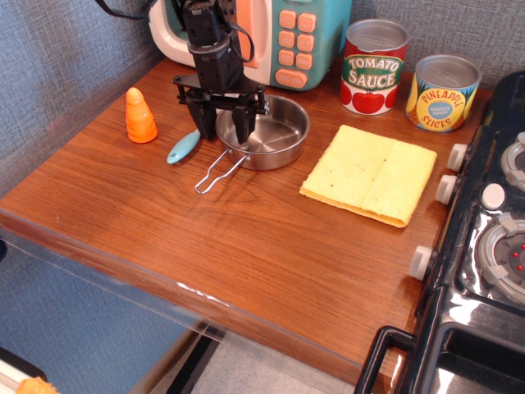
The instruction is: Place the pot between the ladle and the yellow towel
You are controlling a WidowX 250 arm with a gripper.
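The shiny steel pot (271, 135) stands on the wooden counter with its wire loop handle (215, 173) lying out toward the front left. The ladle (184, 148) lies just left of it; only the light blue handle end shows, and the bowl is hidden behind the gripper. The yellow towel (370, 173) lies flat to the pot's right, a small gap away. The gripper (221, 125) hangs over the pot's left rim, open, one finger outside the rim and one inside, holding nothing.
An orange cone toy (139, 116) stands at the left. A toy microwave (279, 37) stands behind the pot. Tomato sauce can (374, 66) and pineapple can (442, 92) stand at the back right. A toy stove (492, 222) borders the right edge.
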